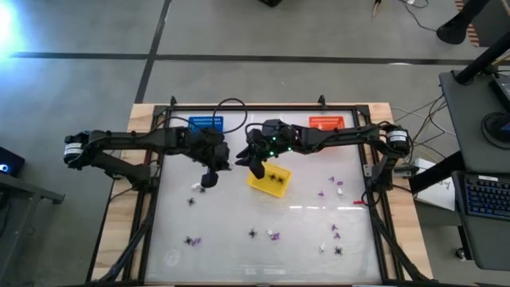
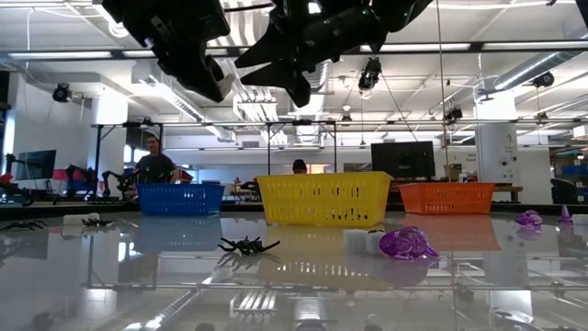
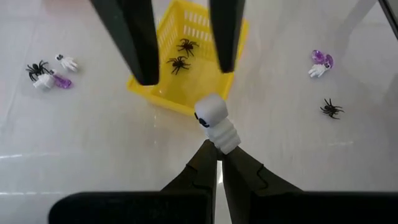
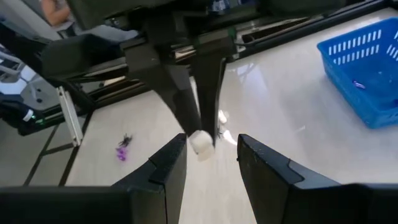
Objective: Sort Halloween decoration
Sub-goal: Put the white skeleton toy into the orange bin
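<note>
Left claw (image 3: 217, 147) is pinched shut on a small white ribbed piece (image 3: 217, 124) with dark eye spots, held at the very fingertips above the desk (image 1: 239, 215). From overhead I see that claw (image 1: 209, 178) near the desk's middle, just left of the yellow basket (image 1: 268, 180), with the right claw (image 1: 256, 166) facing it close by, over the basket's back-left corner. Right claw (image 4: 211, 146) has its fingers parted with nothing between them; through its camera I see the white piece (image 4: 200, 142) just ahead of the gap, gripped by the other arm's dark fingers. Two black spiders (image 3: 182, 54) lie inside the yellow basket (image 3: 161, 93). A blue basket (image 1: 205, 123) sits at the back left and an orange basket (image 1: 326, 123) at the back right. More pieces are spread over the desk: a spider (image 1: 190, 200) beside the left claw, a spider and purple bit (image 1: 192, 239) at front left, another spider (image 1: 252, 233) and purple bit (image 1: 274, 236) at front centre, and purple and white bits (image 1: 335, 185) to the right, with more (image 1: 334, 234) lower down. From desk level I see a spider (image 2: 248, 245) and a purple piece (image 2: 408, 243) in front of the yellow basket (image 2: 323, 199), both claws hanging above. People are visible in the room behind the desk.
</note>
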Controlling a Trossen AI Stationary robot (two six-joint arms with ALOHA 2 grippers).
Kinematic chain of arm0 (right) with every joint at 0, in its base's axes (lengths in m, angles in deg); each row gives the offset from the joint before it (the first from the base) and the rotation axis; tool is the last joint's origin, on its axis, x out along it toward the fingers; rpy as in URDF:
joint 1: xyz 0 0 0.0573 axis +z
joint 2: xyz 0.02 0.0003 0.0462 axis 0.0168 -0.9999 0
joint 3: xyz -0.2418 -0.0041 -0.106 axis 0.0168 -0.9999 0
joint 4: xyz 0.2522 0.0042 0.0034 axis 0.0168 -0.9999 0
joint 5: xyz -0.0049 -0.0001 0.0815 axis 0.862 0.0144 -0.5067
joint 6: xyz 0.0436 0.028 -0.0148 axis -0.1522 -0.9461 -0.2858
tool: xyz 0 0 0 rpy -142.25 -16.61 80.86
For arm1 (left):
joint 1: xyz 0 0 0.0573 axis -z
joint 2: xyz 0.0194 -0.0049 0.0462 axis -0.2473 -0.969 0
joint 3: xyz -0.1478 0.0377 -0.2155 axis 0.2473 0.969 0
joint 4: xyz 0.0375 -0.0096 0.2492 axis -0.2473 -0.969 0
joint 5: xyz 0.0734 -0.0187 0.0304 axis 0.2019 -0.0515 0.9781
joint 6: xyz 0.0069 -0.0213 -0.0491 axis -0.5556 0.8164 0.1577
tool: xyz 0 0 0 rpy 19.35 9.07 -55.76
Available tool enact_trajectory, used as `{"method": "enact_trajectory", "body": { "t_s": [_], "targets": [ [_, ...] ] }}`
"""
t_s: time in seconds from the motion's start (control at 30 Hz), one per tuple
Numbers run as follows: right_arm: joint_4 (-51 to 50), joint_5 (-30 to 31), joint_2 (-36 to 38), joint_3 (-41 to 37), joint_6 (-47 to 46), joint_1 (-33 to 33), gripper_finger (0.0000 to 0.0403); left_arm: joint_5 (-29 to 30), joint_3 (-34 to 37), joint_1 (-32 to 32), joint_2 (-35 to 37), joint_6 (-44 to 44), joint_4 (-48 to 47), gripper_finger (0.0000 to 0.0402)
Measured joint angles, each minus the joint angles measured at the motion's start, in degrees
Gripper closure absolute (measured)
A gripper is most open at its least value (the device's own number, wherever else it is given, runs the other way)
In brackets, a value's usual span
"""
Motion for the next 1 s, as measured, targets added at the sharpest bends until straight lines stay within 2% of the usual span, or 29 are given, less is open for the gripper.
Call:
{"method": "enact_trajectory", "body": {
  "t_s": [0.6,0.8,1.0],
  "targets": [
    [0.0,0.4,-0.3,0.0,-0.4,0.2,0.0273,0.1,0.0,-2.2,0.0,-0.2,5.6,0.0401],
    [0.1,2.1,-0.3,0.0,-0.3,0.2,0.0304,0.1,0.0,-2.3,0.0,-0.2,5.9,0.0401],
    [0.7,3.0,-0.3,0.0,-0.7,0.2,0.0362,0.2,0.0,-2.4,0.0,-0.2,6.4,0.0401]
  ]
}}
